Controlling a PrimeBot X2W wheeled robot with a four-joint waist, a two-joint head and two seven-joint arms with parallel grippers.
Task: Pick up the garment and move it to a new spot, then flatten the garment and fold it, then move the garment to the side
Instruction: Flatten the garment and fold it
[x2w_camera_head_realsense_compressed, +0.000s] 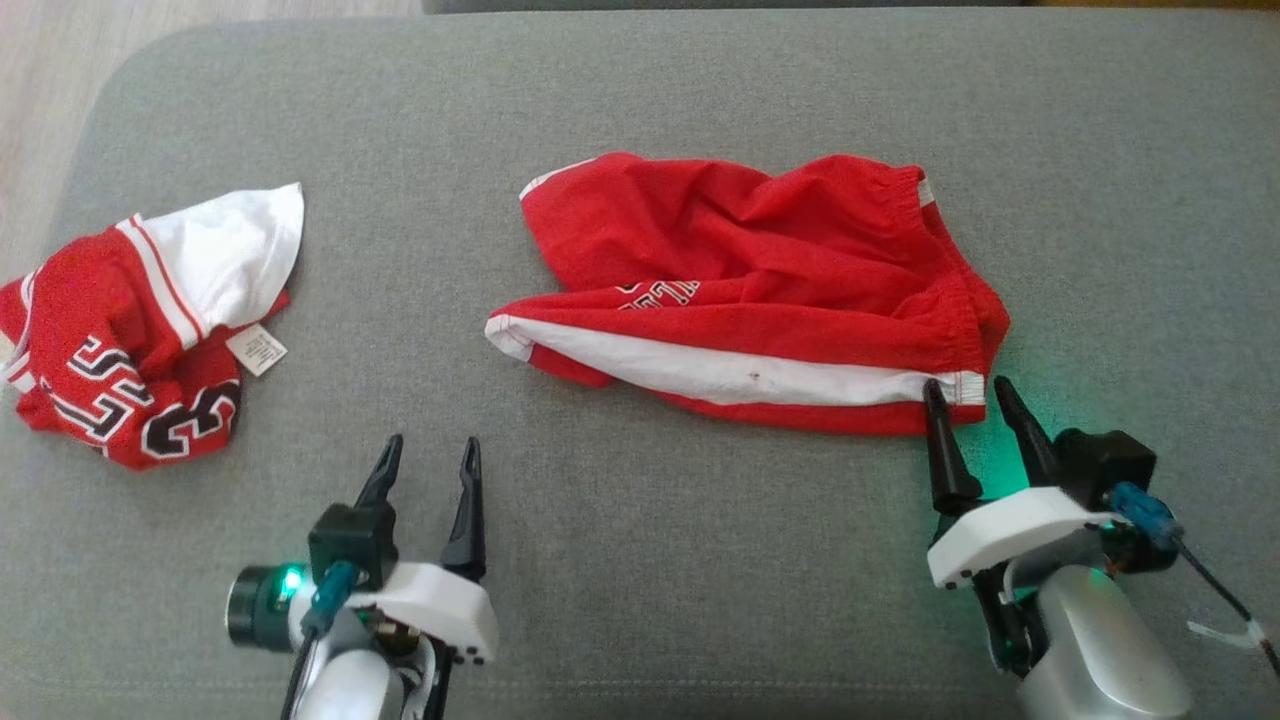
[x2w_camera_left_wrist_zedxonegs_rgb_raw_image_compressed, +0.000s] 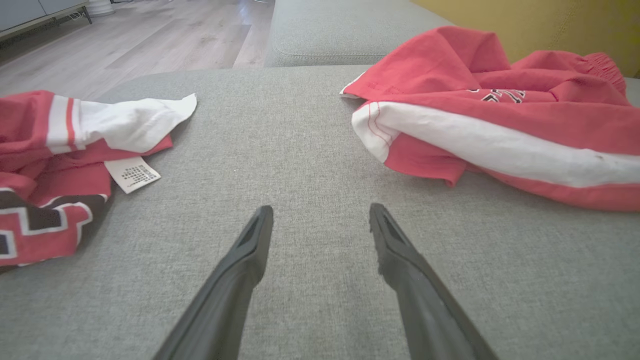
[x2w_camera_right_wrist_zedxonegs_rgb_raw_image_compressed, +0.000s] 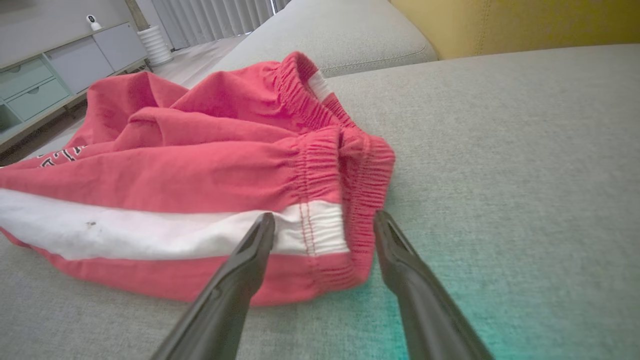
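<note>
The garment (x2w_camera_head_realsense_compressed: 740, 290), red shorts with a white side stripe and an elastic waistband, lies crumpled in the middle of the grey sofa cushion (x2w_camera_head_realsense_compressed: 700, 560). My right gripper (x2w_camera_head_realsense_compressed: 968, 384) stands open at its near right corner. In the right wrist view the waistband end of the garment (x2w_camera_right_wrist_zedxonegs_rgb_raw_image_compressed: 200, 170) sits between the two fingers of that gripper (x2w_camera_right_wrist_zedxonegs_rgb_raw_image_compressed: 325, 215), whose left finger overlaps the white stripe. My left gripper (x2w_camera_head_realsense_compressed: 432, 441) is open over bare cushion, well to the left of the shorts. The left wrist view has the garment (x2w_camera_left_wrist_zedxonegs_rgb_raw_image_compressed: 500, 115) at the upper right, beyond the open left gripper (x2w_camera_left_wrist_zedxonegs_rgb_raw_image_compressed: 321, 207).
A second red and white piece of clothing with black lettering (x2w_camera_head_realsense_compressed: 130, 330) lies bunched at the cushion's left edge, its tag (x2w_camera_left_wrist_zedxonegs_rgb_raw_image_compressed: 132, 174) showing. Wooden floor (x2w_camera_head_realsense_compressed: 40, 100) lies beyond that edge. A yellow cushion (x2w_camera_right_wrist_zedxonegs_rgb_raw_image_compressed: 525, 25) stands behind the sofa surface.
</note>
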